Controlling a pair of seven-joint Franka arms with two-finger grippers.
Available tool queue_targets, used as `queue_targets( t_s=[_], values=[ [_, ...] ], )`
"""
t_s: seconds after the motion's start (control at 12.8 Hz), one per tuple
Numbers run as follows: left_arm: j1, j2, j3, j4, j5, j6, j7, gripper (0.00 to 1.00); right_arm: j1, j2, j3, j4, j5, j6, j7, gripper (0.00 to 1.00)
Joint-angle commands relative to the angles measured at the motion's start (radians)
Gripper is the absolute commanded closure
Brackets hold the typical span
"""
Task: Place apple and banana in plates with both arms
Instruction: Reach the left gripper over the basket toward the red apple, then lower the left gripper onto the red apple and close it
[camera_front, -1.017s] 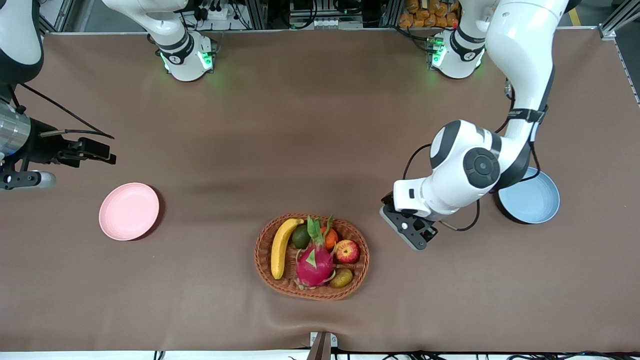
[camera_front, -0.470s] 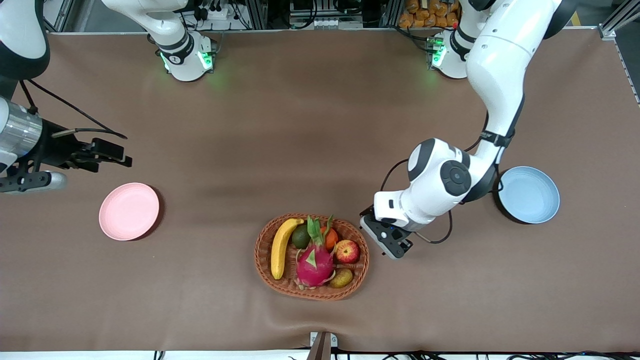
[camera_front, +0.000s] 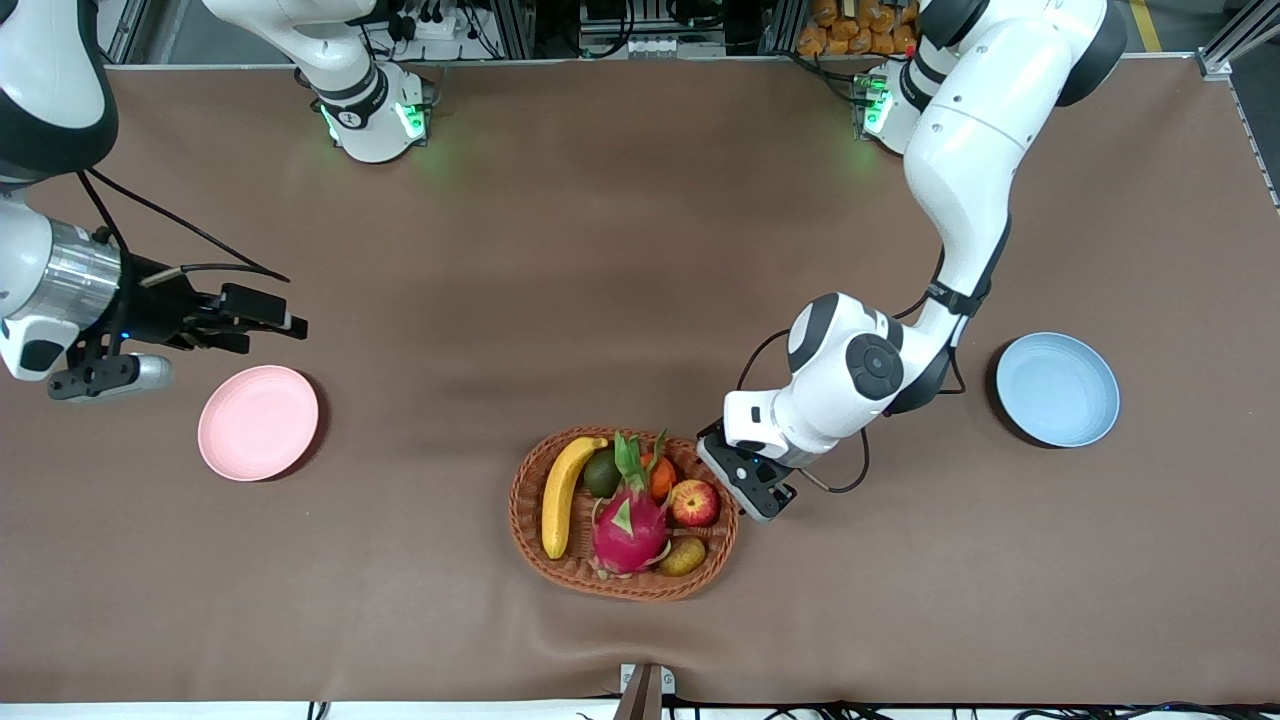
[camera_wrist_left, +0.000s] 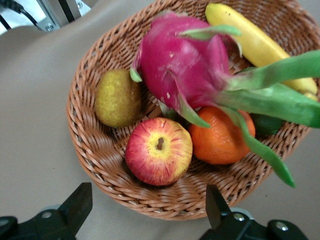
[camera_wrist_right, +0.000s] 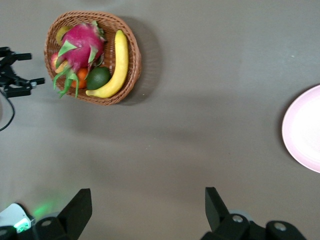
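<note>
The red and yellow apple (camera_front: 695, 502) (camera_wrist_left: 158, 151) and the long yellow banana (camera_front: 563, 492) (camera_wrist_right: 115, 65) lie in a brown wicker basket (camera_front: 535, 540). The apple is on the side toward the left arm's end, the banana on the side toward the right arm's end. My left gripper (camera_front: 748, 482) (camera_wrist_left: 147, 196) hangs open over the basket's rim (camera_wrist_left: 165, 206) beside the apple, holding nothing. The pink plate (camera_front: 258, 422) (camera_wrist_right: 305, 130) lies toward the right arm's end, the blue plate (camera_front: 1057, 389) toward the left arm's end; both are bare. My right gripper (camera_front: 272, 330) (camera_wrist_right: 147, 197) is open and empty over the table beside the pink plate.
The basket also holds a pink dragon fruit (camera_front: 630, 525), an orange (camera_front: 660, 475), a dark green fruit (camera_front: 601, 473) and a brownish-yellow oval fruit (camera_front: 683, 556). The dragon fruit's green leaves (camera_wrist_left: 280, 95) reach over the orange. The brown table cloth (camera_front: 640, 280) has a crease near its front edge.
The left arm has swung from over the blue plate to the basket's rim beside the apple, uncovering that plate. The right gripper has moved toward the table's middle. Both stayed open.
</note>
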Motion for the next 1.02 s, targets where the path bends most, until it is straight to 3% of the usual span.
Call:
queue_targets(
  t_s=[0.0, 0.16, 0.94],
  values=[
    [-0.016, 0.025, 0.0, 0.039, -0.026, 0.017, 0.033, 0.0, -0.002, 0.007, -0.004, 0.001, 0.058, 0.003, -0.033, 0.0],
    [-0.027, 0.039, 0.0, 0.045, -0.026, 0.057, 0.033, 0.0, -0.005, 0.01, -0.004, 0.006, 0.091, 0.003, -0.037, 0.0],
    [-0.052, 0.119, 0.0, 0.091, -0.026, 0.161, 0.091, 0.0, 0.006, 0.009, -0.004, 0.004, 0.092, 0.003, -0.034, 0.0]
  ],
)
